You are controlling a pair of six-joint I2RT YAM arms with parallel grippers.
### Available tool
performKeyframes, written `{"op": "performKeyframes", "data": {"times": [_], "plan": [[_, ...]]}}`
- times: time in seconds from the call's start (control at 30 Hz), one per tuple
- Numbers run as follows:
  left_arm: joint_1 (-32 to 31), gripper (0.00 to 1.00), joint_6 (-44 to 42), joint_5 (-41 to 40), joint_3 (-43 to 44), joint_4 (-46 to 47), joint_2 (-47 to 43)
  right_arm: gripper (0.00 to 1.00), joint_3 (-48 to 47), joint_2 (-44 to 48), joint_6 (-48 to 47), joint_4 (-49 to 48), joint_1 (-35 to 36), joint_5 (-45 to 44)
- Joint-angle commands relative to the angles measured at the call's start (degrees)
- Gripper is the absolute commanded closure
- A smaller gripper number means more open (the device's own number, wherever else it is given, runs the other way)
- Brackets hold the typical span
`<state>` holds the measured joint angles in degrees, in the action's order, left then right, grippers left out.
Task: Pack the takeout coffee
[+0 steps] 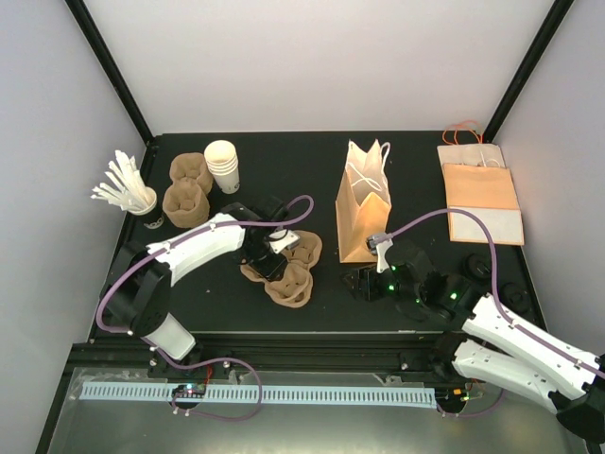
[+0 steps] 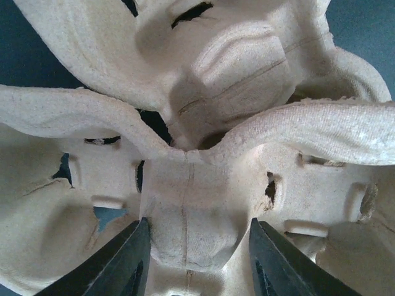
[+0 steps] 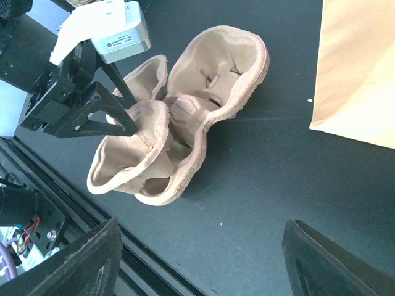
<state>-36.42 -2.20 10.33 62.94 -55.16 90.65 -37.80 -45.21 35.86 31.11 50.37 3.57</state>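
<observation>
The takeout coffee is out of view. Two overlapping brown pulp cup carriers lie on the black table in front of the left arm. My left gripper (image 1: 274,252) reaches into one of them. In the left wrist view its two dark fingers (image 2: 126,262) press against both sides of the carrier's (image 2: 185,203) central bump, so the left gripper (image 2: 197,246) is shut on it. The right wrist view shows the carrier (image 3: 210,68) with the left gripper (image 3: 133,126) at its middle. My right gripper (image 1: 364,282) hovers open over bare table (image 3: 200,246), just in front of the upright brown paper bag (image 1: 364,203).
One more pulp carrier (image 1: 187,189) and a stack of lidless white cups (image 1: 223,165) stand at the back left. A dark cup of white stirrers (image 1: 128,194) sits at the left edge. Flat paper bags (image 1: 482,194) lie at the back right, with black round lids (image 1: 477,268) nearer.
</observation>
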Motion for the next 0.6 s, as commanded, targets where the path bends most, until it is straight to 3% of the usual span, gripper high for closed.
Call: {"op": "performKeyframes", "data": {"times": [0.0, 0.37, 0.47, 0.57], "plan": [[0.2, 0.55, -0.4, 0.8, 2.5, -2.5, -0.5, 0.26, -0.8, 0.4, -0.8, -0.1, -0.1, 0.4], [0.2, 0.64, 3.7, -4.8, 6.2, -5.9, -9.9, 0.27, 4.7, -6.5, 3.4, -9.0, -0.1, 6.0], [0.5, 0.26, 3.5, -3.8, 3.9, -3.9, -10.9, 0.27, 4.9, -8.6, 4.0, -11.0, -0.1, 6.4], [2.1, 0.1, 2.6, -1.0, 1.4, -2.2, -8.1, 0.27, 4.9, -8.7, 4.1, -12.3, -0.2, 6.4]]}}
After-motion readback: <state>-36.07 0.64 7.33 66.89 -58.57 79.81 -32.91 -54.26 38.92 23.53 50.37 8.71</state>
